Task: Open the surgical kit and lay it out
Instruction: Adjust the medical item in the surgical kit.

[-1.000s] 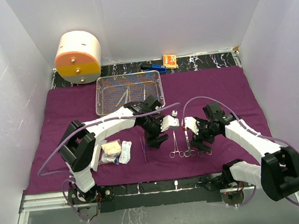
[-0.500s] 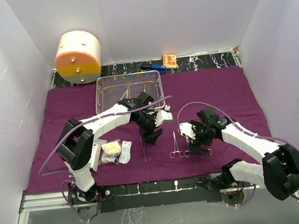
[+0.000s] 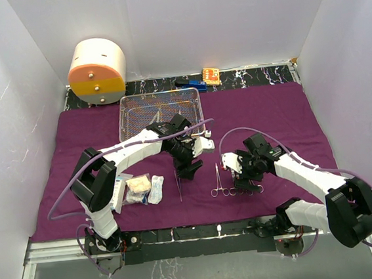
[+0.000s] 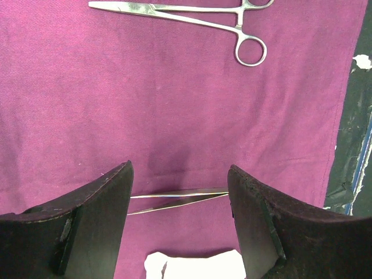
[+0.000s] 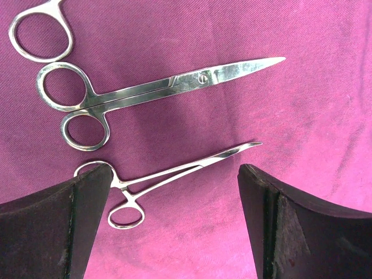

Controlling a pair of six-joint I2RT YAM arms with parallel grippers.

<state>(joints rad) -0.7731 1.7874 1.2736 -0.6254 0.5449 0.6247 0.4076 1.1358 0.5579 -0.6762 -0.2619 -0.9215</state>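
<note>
Purple cloth wrap [image 3: 269,112] bears scissors [image 5: 145,87] and forceps [image 5: 174,171] (any marks unreadable).

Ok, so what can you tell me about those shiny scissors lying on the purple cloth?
The scissors are shiny silver metal, with two round finger rings at one end and a little screw where the halves cross. The blades are shut together into one sharp point. They lie flat on the purple cloth, slanted in the right wrist view, rings to the left. Nothing holds them. A small forceps with a curved tip lies just beside them, not touching.
</note>
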